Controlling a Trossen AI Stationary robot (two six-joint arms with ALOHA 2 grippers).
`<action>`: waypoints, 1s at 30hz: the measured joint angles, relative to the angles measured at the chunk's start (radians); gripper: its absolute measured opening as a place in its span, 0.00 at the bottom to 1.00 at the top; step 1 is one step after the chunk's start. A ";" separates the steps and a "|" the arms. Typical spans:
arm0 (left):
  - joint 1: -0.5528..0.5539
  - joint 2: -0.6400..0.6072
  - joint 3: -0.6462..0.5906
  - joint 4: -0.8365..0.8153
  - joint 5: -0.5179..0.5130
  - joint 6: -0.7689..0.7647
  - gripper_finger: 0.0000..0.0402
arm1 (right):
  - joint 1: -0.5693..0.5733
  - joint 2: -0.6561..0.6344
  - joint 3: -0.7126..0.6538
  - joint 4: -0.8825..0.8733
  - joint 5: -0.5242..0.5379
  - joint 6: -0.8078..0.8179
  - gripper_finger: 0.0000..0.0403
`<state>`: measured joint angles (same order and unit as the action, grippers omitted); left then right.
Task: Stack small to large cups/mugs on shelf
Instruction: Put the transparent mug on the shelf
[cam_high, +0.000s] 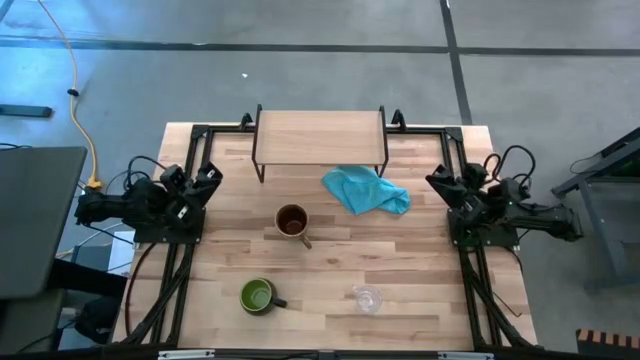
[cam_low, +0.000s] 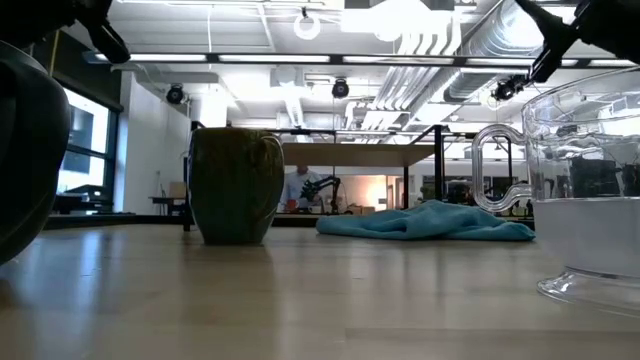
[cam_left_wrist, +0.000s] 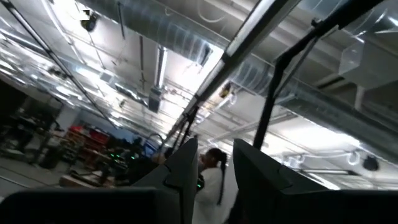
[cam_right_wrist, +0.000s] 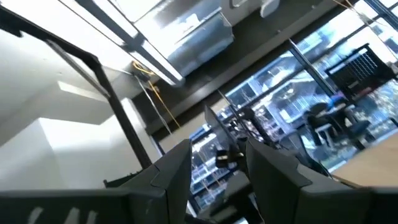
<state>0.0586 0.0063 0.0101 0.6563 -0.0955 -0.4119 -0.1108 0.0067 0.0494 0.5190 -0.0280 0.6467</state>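
The light-wood shelf stands on thin black legs at the table's far middle. The tan-brown handled mug stands upright mid-table; it also shows in the low view. The dark mug with green inside and the small clear glass cup stand upright near the front edge. My left gripper is held high over the table at the table's left edge and my right gripper at its right edge. Both are far from the cups. Each wrist view shows a narrow gap between the fingers, left and right, with nothing in it.
A crumpled teal cloth lies on the table just right of the shelf's front, between the shelf and my right arm. Black frame rails run along both table sides. A person shows far off in the room behind.
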 joint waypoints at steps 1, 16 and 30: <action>0.000 0.000 0.000 0.007 -0.012 -0.005 0.22 | 0.000 0.000 0.000 0.011 -0.006 -0.002 0.36; 0.000 0.000 0.000 -0.196 0.006 -0.090 0.22 | 0.000 0.048 0.127 0.117 -0.160 -0.244 0.36; 0.000 0.000 0.000 -0.266 0.056 -0.277 0.22 | 0.001 0.405 0.578 -0.586 -0.260 -0.306 0.36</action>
<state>0.0582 0.0063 0.0101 0.3899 -0.0397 -0.6886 -0.1101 0.4116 0.6269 -0.0671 -0.2881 0.3406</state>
